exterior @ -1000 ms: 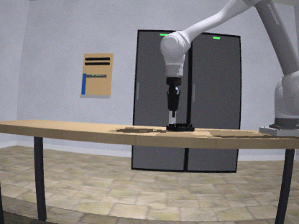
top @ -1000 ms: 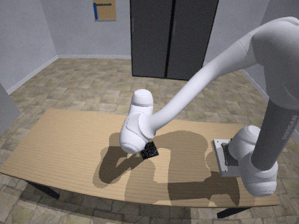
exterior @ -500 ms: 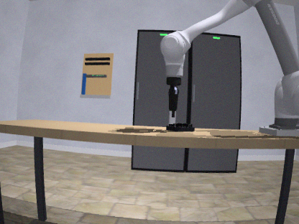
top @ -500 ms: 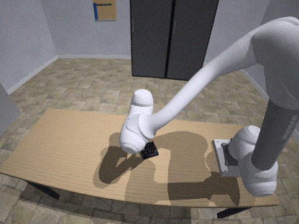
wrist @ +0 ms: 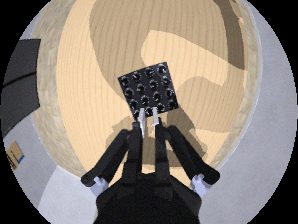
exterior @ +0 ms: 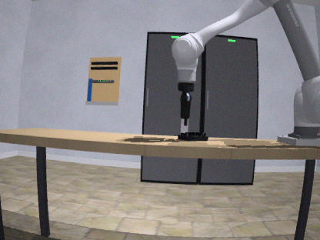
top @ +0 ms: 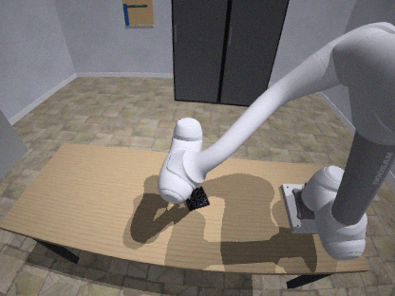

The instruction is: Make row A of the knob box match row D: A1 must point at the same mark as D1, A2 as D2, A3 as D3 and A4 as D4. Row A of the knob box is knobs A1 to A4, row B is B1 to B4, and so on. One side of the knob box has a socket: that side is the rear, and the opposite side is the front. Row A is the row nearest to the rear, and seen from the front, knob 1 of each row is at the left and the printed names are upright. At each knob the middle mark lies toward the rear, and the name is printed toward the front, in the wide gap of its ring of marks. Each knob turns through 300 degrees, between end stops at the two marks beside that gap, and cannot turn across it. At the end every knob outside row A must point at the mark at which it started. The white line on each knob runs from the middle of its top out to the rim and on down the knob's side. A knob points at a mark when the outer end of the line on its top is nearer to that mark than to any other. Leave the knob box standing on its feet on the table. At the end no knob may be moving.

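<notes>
The knob box point(top: 197, 198) is a small black square box with several knobs, standing flat near the middle of the table. It also shows in the exterior view point(exterior: 192, 136) and the wrist view point(wrist: 148, 88). My gripper point(wrist: 149, 113) points straight down over the edge row of the box nearest the wrist camera. Its fingertips stand a little apart on either side of a knob there. I cannot read the knob names or the white lines. In the exterior view the gripper point(exterior: 185, 128) reaches down to the box's top. In the top view the arm's wrist hides the fingers.
The arm's base plate point(top: 296, 209) is mounted at the table's right end. A dark double-door cabinet point(exterior: 200, 108) stands behind the table, and a poster point(exterior: 102, 80) hangs on the wall.
</notes>
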